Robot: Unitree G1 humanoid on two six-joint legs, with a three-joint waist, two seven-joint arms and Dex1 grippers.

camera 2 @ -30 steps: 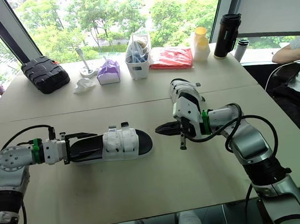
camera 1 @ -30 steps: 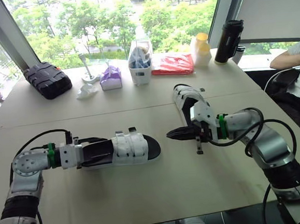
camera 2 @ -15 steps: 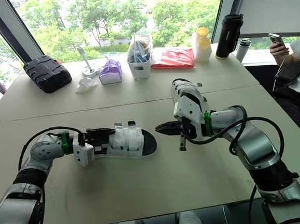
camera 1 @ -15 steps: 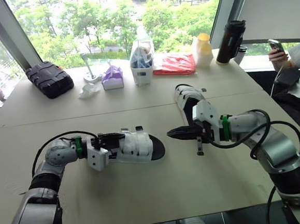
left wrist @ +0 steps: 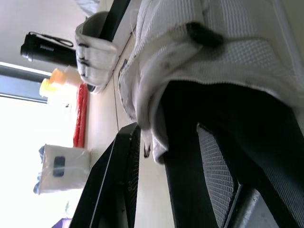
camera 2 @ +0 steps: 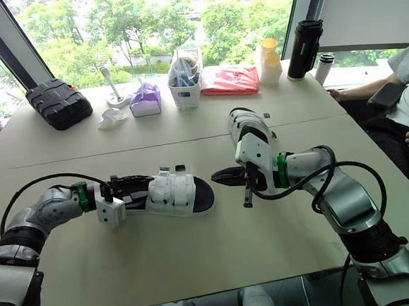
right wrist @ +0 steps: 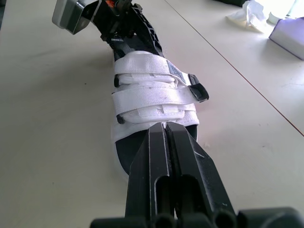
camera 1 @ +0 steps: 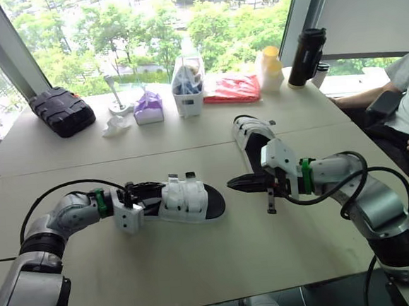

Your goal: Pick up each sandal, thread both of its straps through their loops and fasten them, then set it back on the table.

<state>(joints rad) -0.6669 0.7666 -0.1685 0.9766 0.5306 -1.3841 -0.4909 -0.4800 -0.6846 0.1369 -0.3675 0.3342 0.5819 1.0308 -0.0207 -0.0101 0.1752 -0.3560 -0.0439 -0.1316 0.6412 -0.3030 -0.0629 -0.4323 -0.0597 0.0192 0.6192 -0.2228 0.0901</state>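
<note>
A white-strapped sandal with a black sole lies on the table left of centre, both straps lying across it, as the right wrist view shows. My left gripper is at its heel end, part open at the sandal, with the white strap close in front of it. Just past the sandal's toe my right gripper points at it, shut and empty, its fingers pressed together. The second sandal lies behind my right forearm.
Along the far edge stand a black case, a purple tissue box, a white basket, a red bag, a yellow bottle and a black flask. A person sits at the right.
My left arm has bent in toward me and the sandal has shifted slightly right with it. The right gripper has stayed put. The view has shifted a little.
</note>
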